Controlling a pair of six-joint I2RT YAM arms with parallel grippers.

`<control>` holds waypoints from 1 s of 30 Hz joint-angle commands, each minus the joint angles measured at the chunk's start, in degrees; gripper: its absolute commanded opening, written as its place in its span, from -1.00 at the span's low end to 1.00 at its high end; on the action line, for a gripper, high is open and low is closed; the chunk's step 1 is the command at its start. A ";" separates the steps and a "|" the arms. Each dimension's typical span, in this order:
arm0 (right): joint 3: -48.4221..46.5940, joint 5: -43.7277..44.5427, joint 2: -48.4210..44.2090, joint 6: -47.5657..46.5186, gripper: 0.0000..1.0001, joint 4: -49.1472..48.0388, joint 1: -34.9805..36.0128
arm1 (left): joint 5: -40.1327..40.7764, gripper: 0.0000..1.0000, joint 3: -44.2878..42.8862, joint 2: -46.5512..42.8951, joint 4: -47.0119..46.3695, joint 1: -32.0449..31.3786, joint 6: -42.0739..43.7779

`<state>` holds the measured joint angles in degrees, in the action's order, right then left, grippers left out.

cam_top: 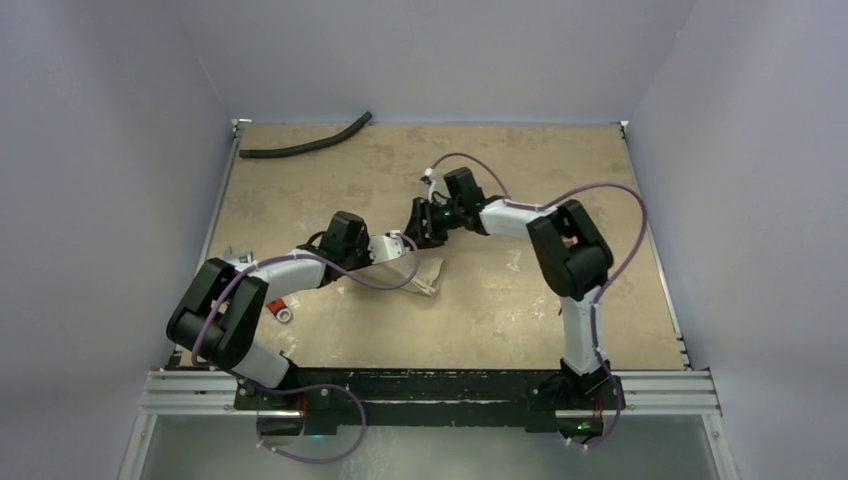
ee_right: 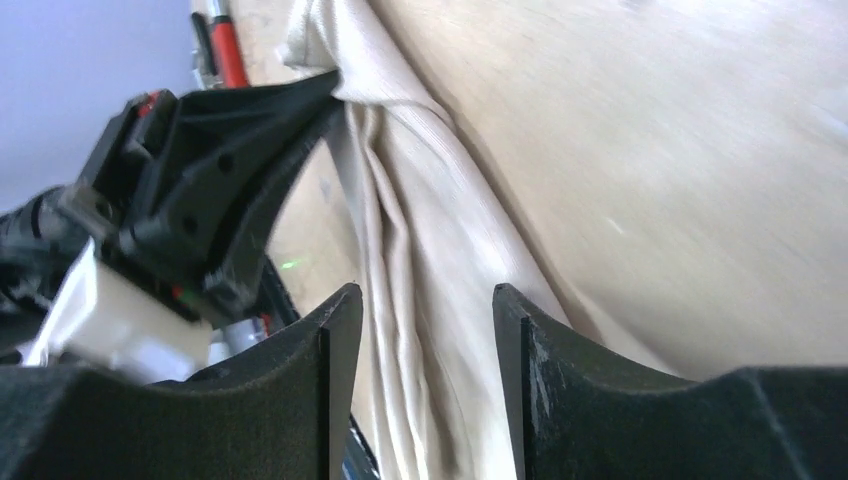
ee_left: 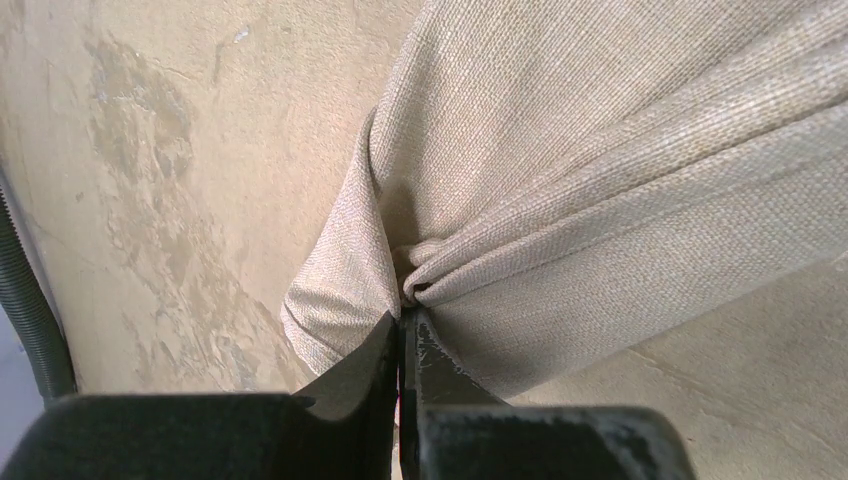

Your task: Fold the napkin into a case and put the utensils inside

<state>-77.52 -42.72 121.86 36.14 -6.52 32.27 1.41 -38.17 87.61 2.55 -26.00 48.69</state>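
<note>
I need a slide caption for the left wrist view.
Left gripper shut on a bunched fold of the beige napkin.

napkin [cam_top: 428,273] mid-table [cam_top: 500,320], left gripper [ee_left: 405,322] on its edge, right gripper [ee_right: 425,300] just behind, hose [cam_top: 300,147] far back left

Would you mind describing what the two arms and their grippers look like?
Both the left arm and right arm have white links between bulky black joint housings. A purple cable runs along each. The left gripper and right gripper have matte black, tapered fingers with scuffed inner edges.
</note>
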 commanded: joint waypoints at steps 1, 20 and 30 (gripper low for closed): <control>7.40 10.08 -12.43 -8.57 0.10 5.94 -3.93 | -3.67 -1.00 3.46 2.09 7.74 0.16 -2.12; 40.29 25.37 -37.66 -16.35 0.41 -22.91 9.93 | -5.14 -1.00 3.27 2.49 7.60 1.42 -5.62; 40.73 32.56 -32.74 -19.57 0.41 -31.86 14.35 | -5.01 -1.00 2.82 2.97 8.75 1.43 -5.19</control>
<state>-33.85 -15.31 86.67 19.22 -33.45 44.77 0.19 -37.80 87.39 1.63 -25.12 46.04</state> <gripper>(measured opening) 0.704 0.004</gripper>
